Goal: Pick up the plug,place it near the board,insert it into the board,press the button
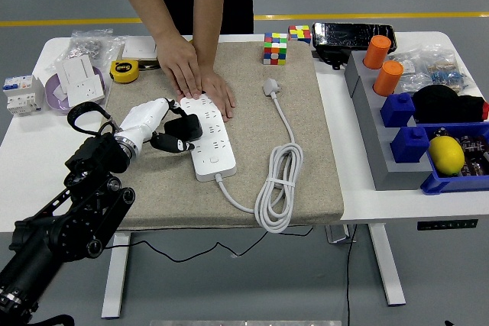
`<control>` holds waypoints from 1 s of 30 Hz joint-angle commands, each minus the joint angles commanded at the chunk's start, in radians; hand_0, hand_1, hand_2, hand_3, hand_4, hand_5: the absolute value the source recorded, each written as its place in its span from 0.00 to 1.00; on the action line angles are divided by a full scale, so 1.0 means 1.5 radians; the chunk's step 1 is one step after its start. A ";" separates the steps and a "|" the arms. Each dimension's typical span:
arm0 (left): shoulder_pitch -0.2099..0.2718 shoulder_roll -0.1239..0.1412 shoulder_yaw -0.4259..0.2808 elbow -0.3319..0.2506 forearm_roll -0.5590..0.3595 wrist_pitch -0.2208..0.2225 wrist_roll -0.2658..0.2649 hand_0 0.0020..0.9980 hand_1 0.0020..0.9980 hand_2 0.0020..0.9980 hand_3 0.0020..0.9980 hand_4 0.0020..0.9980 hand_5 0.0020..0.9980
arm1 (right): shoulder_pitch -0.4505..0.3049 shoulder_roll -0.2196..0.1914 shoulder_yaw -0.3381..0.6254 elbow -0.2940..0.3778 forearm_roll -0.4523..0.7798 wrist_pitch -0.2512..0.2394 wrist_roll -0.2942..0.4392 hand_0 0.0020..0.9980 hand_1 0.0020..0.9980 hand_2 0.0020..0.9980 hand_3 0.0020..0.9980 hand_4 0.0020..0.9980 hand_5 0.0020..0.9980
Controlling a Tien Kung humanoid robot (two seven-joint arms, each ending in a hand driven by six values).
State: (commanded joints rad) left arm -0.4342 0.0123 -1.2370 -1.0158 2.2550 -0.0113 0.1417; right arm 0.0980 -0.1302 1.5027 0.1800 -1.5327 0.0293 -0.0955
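In the head view, the black plug (pixel 184 126) sits over the left edge of the white power strip (pixel 207 137), at about nine o'clock from the strip's middle, with the left hand (pixel 157 124) curled around it from the left and its dark fingertips (pixel 177 143) tucked under the near side. Whether the prongs are already seated cannot be told from here. To do this step well, I judge the plug should be kept level over the socket and pushed straight down, not sideways, since a tilt would jam the prongs or shove the strip. A person's hands (pixel 195 82), at twelve o'clock of the strip, press its far end flat on the beige mat (pixel 306 150), which helps. The left arm comes in from seven o'clock, the forearm angled up toward one o'clock, wrist bent slightly inward. The right hand is out of view.
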 joint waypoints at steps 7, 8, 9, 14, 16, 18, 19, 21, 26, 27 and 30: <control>0.000 -0.001 -0.001 0.003 0.003 0.008 -0.002 0.79 0.82 0.73 0.55 0.88 0.24 | -0.001 0.000 0.000 0.000 -0.001 0.000 -0.001 0.86 0.76 0.75 0.78 1.00 0.89; -0.001 -0.001 -0.001 0.003 0.002 0.008 -0.002 0.79 0.82 0.73 0.55 0.88 0.24 | -0.001 0.000 0.001 0.000 -0.001 0.000 -0.001 0.86 0.76 0.75 0.78 1.00 0.89; -0.001 -0.001 -0.001 0.004 0.002 0.009 -0.002 0.79 0.82 0.73 0.55 0.88 0.24 | -0.001 0.000 0.000 0.000 -0.001 0.000 -0.001 0.86 0.76 0.75 0.78 1.00 0.89; -0.002 -0.002 -0.001 0.008 0.005 0.012 -0.002 0.79 0.82 0.69 0.53 0.81 0.26 | -0.001 0.000 0.000 0.000 0.000 0.000 -0.001 0.86 0.77 0.75 0.78 1.00 0.89; -0.002 -0.002 0.000 0.009 0.005 0.014 -0.002 0.79 0.81 0.65 0.52 0.74 0.26 | -0.001 -0.001 0.000 0.000 -0.001 0.000 -0.001 0.86 0.77 0.75 0.78 1.00 0.89; -0.001 -0.003 -0.001 0.009 0.007 0.016 -0.003 0.79 0.81 0.65 0.52 0.74 0.26 | -0.001 -0.001 0.000 0.000 -0.001 0.000 -0.001 0.86 0.77 0.75 0.78 1.00 0.89; -0.001 -0.003 0.000 0.009 0.007 0.017 -0.004 0.79 0.81 0.65 0.52 0.74 0.26 | -0.002 -0.001 0.000 0.000 -0.001 0.000 -0.001 0.86 0.77 0.75 0.78 1.00 0.89; -0.001 -0.003 0.001 0.009 0.007 0.020 -0.005 0.79 0.81 0.65 0.52 0.74 0.26 | -0.002 -0.001 -0.001 0.000 -0.001 0.001 -0.001 0.86 0.77 0.75 0.78 1.00 0.89; 0.000 -0.002 0.002 0.010 0.009 0.026 -0.007 0.78 0.78 0.56 0.47 0.56 0.23 | -0.002 -0.002 -0.002 0.000 0.000 0.001 -0.001 0.86 0.77 0.75 0.78 1.00 0.89; 0.000 -0.002 0.002 0.010 0.009 0.026 -0.007 0.78 0.78 0.56 0.47 0.56 0.23 | -0.002 -0.002 -0.002 0.000 0.000 0.001 -0.001 0.86 0.77 0.75 0.78 1.00 0.89; -0.001 -0.002 0.001 0.010 0.009 0.026 -0.007 0.77 0.75 0.53 0.39 0.51 0.16 | -0.002 -0.002 -0.001 0.000 -0.001 0.001 -0.001 0.86 0.76 0.75 0.78 1.00 0.89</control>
State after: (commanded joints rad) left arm -0.4357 0.0093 -1.2358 -1.0008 2.2689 0.0278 0.1306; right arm 0.0956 -0.1332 1.5018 0.1800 -1.5340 0.0301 -0.0977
